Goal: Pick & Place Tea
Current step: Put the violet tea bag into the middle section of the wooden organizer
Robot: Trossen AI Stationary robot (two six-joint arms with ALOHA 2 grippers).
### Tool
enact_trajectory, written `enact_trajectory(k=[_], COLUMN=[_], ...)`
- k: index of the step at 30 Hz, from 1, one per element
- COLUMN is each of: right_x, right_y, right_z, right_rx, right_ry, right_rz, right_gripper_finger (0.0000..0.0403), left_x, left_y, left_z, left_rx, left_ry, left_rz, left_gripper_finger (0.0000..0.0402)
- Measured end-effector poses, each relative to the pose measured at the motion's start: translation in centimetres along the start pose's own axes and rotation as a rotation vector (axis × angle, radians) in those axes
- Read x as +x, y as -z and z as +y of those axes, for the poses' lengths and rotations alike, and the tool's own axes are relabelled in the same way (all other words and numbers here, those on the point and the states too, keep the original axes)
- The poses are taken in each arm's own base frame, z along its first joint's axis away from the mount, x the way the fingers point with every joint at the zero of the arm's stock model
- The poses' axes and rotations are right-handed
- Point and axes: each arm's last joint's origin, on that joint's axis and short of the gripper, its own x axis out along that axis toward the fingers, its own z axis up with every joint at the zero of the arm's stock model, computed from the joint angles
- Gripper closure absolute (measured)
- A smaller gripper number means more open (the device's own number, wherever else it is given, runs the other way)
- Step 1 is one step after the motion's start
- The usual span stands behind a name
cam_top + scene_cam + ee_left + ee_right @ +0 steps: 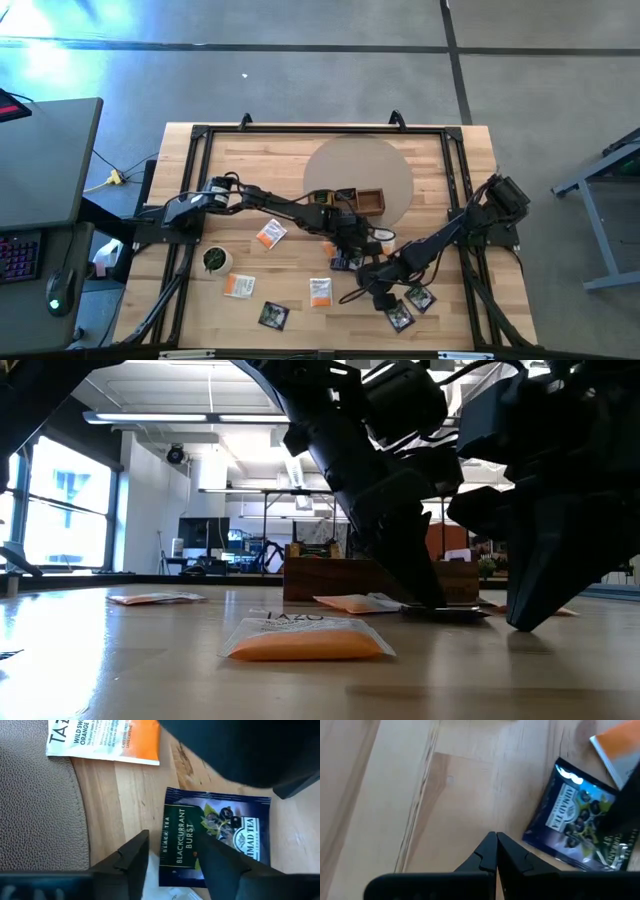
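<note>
Small tea packets lie flat on the wooden table: white-and-orange ones [270, 235] [238, 285] [320, 292] and black ones [272, 315] [400, 318]. My left gripper [172, 837] is open and low over a black "Blackcurrant Burst" packet [240, 820] near the table's middle [345, 263]. One finger is above the packet and the other is beside its edge. My right gripper [496, 840] is shut and points down at bare wood just beside that packet [570, 820], toward the table's near right [373, 288]. My left gripper comes from above, pointing down. One fingertip [212, 852] is down on the black packet's printed face near one edge [175, 835], and the other [135, 855] is off the packet beside that edge. The packet lies flat on the table. I cannot tell whether the fingertip truly touches it.
The long brown wooden tray [362, 200] sits on a round brown mat [340, 165] at the table's far middle. A small potted plant [215, 260] stands at the near left. An orange packet [305, 640] lies close to the low camera. The two arms are close together.
</note>
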Motion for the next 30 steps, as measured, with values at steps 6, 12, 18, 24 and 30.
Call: enact_trajectory(k=[6,12,18,24,30], right_x=[0.0,-0.2,-2.1,-5.6,-7.8], right_y=[0.0,0.0,0.3,2.0,3.0], right_z=[0.0,0.0,1.0,2.3,3.3], right_rx=[0.019,0.022,0.059,0.076,0.17], right_ry=[-0.003,-0.053,-0.109,0.083,0.199], right_rz=[0.005,0.016,0.043,0.049,-0.021], right_gripper_finger=[0.0401,0.0402,0.0402,0.0402,0.04], left_x=[0.0,0.0,-1.5,-4.7,-8.0], left_y=[0.2,0.3,0.1,-0.9,-1.9], left_z=[0.1,0.0,0.0,0.1,0.2], left_rx=[0.011,0.016,0.0,-0.001,0.001], left_ry=[-0.004,-0.035,-0.1,-0.272,-0.537], left_rz=[0.021,0.032,0.055,0.033,-0.012], left_gripper_finger=[0.034,0.0394,0.04,0.0401,0.0401])
